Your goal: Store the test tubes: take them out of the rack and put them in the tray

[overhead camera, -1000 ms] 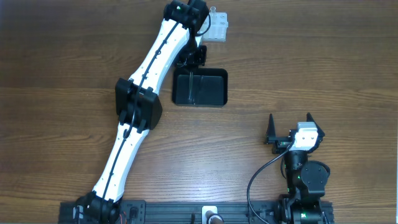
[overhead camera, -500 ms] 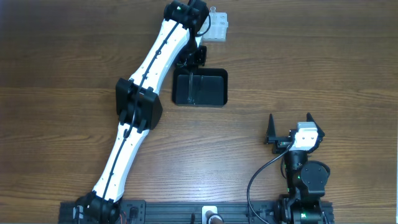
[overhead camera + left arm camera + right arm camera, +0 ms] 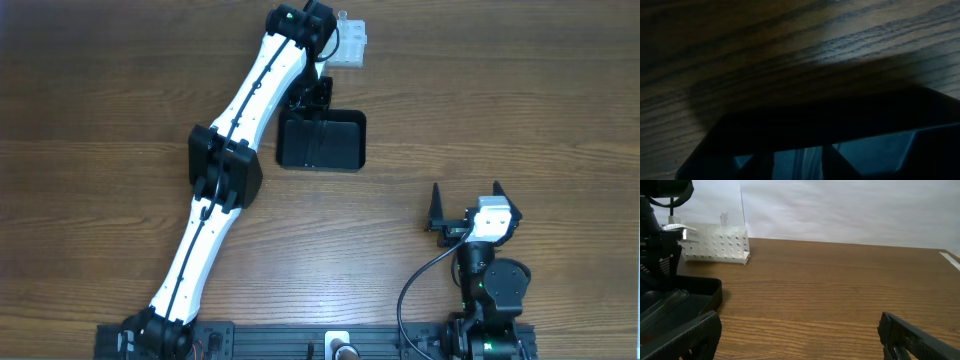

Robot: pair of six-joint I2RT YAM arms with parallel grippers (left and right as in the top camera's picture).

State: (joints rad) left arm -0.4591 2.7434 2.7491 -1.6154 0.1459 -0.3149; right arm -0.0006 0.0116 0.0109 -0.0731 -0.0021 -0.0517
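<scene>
The black tray [image 3: 352, 150] lies on the wooden table, and the white rack [image 3: 352, 48] stands just beyond it with one clear test tube [image 3: 343, 17] upright in it. My left gripper [image 3: 311, 97] hangs low over the tray's far left rim [image 3: 805, 125]. Its dark fingers [image 3: 755, 165] are apart, and a pale streak on the tray floor shows between them. Clear tubes [image 3: 665, 305] lie inside the tray [image 3: 710, 292]. The rack [image 3: 715, 245] and its tube [image 3: 724, 219] are also in the right wrist view. My right gripper [image 3: 465, 207] rests open near its base, holding nothing.
The left arm [image 3: 235, 130] stretches diagonally across the table's left half. Bare wood spreads between the tray and the right arm's base [image 3: 488, 285]. A white wall [image 3: 850, 210] rises behind the table's far edge.
The left gripper has stayed at the tray's far rim, and the tube that showed upright in the tray's left part no longer stands out. The right arm has not moved.
</scene>
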